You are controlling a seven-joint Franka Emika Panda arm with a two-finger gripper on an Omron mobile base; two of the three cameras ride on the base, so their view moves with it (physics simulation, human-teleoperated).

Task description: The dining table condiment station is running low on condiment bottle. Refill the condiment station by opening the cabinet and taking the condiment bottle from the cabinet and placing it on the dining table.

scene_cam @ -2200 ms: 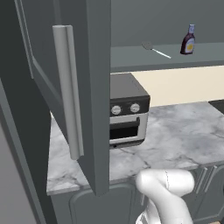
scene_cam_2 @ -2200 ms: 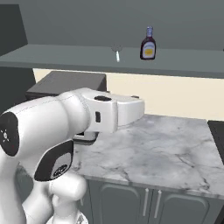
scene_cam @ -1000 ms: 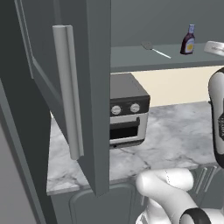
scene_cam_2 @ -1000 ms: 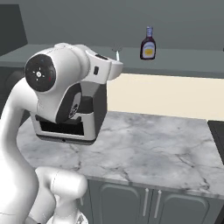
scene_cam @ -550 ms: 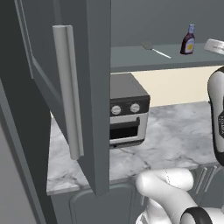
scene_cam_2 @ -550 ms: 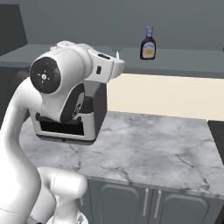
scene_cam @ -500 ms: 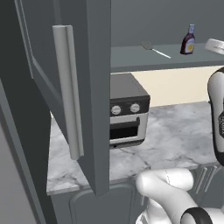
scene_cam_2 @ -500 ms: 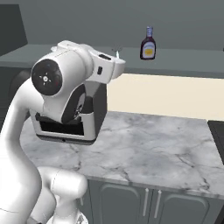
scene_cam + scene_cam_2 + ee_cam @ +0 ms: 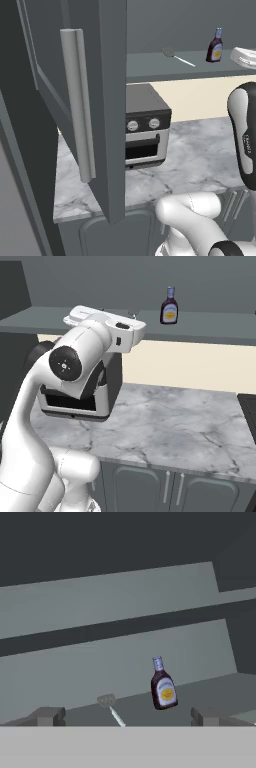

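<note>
The condiment bottle (image 9: 163,688), dark maroon with a pale label and lilac cap, stands upright on the open cabinet's grey shelf (image 9: 215,326). The same bottle (image 9: 215,46) (image 9: 169,306) stands right of a small spatula (image 9: 176,55) (image 9: 111,706). My gripper (image 9: 125,717) is open, fingertips (image 9: 47,716) wide apart, nothing between them. It faces the shelf and is still well short of the bottle, which is a little right of centre. The cabinet door (image 9: 107,100) hangs open at the left, its bar handle (image 9: 77,105) upright. The dining table is out of view.
A black toaster oven (image 9: 142,125) (image 9: 75,398) sits on the marble worktop (image 9: 175,426) under the shelf. My white arm (image 9: 75,361) rises in front of it, with the hand (image 9: 120,331) at shelf height. Dark base cabinets (image 9: 170,488) run below the worktop.
The arm has swung up from a low folded pose, so the hand is now at shelf level. Over the last second the elbow sank a little, and the hand and forearm shifted slightly too. The bottle has not moved.
</note>
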